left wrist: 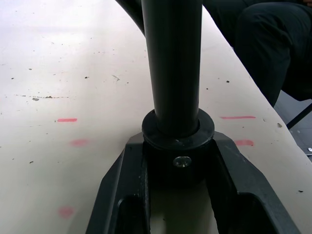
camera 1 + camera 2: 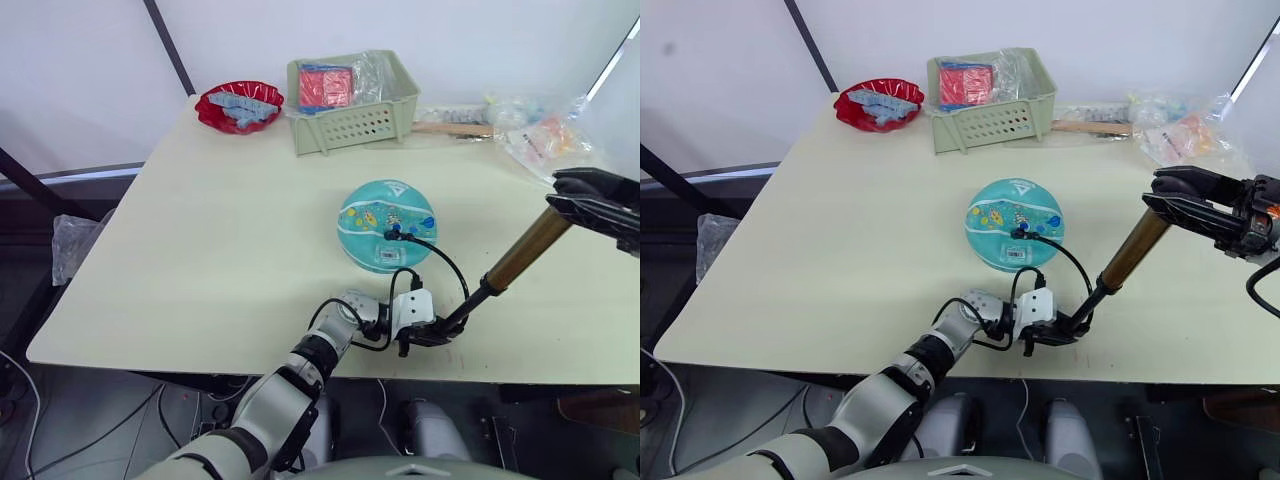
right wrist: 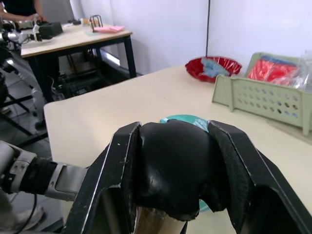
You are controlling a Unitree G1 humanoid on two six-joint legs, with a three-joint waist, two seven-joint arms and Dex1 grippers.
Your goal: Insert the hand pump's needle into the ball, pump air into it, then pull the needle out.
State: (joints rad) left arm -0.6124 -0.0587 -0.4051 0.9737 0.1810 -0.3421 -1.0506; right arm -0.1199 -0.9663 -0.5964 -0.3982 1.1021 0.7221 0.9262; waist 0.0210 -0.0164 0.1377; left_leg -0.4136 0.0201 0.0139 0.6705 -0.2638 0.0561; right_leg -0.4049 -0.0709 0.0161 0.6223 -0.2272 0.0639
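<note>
Black fingers of my left gripper (image 2: pixel 428 333) hold the bottom end of the hand pump (image 2: pixel 512 258) at the near edge of the table (image 2: pixel 230 250). The pump leans up to the right, where my right gripper (image 2: pixel 596 205) is closed around its black handle. Its thin hose (image 2: pixel 447 266) curves to the needle (image 2: pixel 394 235), stuck in the ball (image 2: pixel 386 224) mid-table. Farther back sit a green basket (image 2: pixel 352 120) and a red bowl (image 2: pixel 239 107).

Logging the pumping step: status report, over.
Left gripper shut on hand pump base, right gripper shut on its handle. Needle in ball. Nothing in the way.
</note>
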